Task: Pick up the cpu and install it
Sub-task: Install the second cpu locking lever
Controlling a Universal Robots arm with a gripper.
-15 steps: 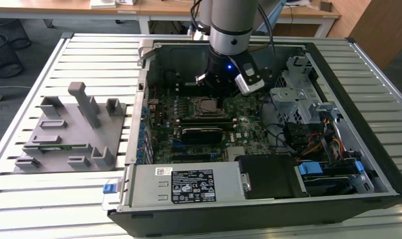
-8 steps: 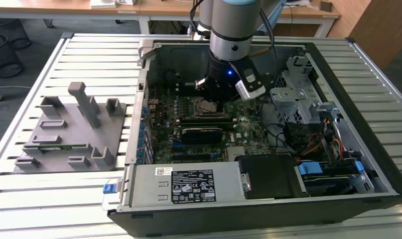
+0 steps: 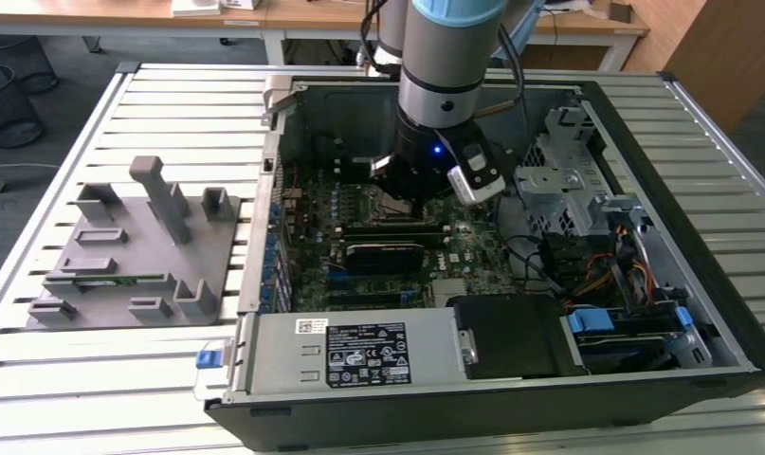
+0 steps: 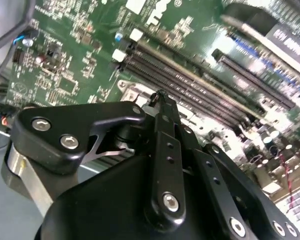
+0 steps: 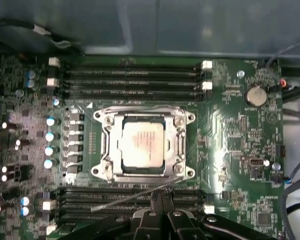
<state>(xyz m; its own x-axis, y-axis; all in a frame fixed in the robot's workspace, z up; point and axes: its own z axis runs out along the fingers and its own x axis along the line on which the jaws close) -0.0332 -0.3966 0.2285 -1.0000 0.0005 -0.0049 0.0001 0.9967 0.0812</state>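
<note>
In the first wrist view the cpu (image 5: 142, 142), a square chip with a silver top, lies flat inside the metal-framed socket (image 5: 106, 120) on the green motherboard (image 5: 230, 130). My gripper (image 5: 162, 199) hovers just beside the socket, over the nearer memory slots. Its black fingers are shut together with nothing between them. A thin metal socket lever (image 5: 135, 197) slants across those slots close to the fingertips. The second wrist view shows the gripper (image 4: 161, 97) from behind, tips pressed together above the socket's edge (image 4: 135, 92). In the exterior view the gripper (image 3: 414, 185) reaches down into the open computer case (image 3: 685, 284).
A grey holder block (image 3: 136, 256) with upright posts stands on the slatted table at the exterior view's left. Inside the case are a power supply (image 3: 356, 353), a drive cage (image 3: 572, 180), bundled cables (image 3: 585, 256) and long memory slots (image 5: 130, 75) on both sides of the socket.
</note>
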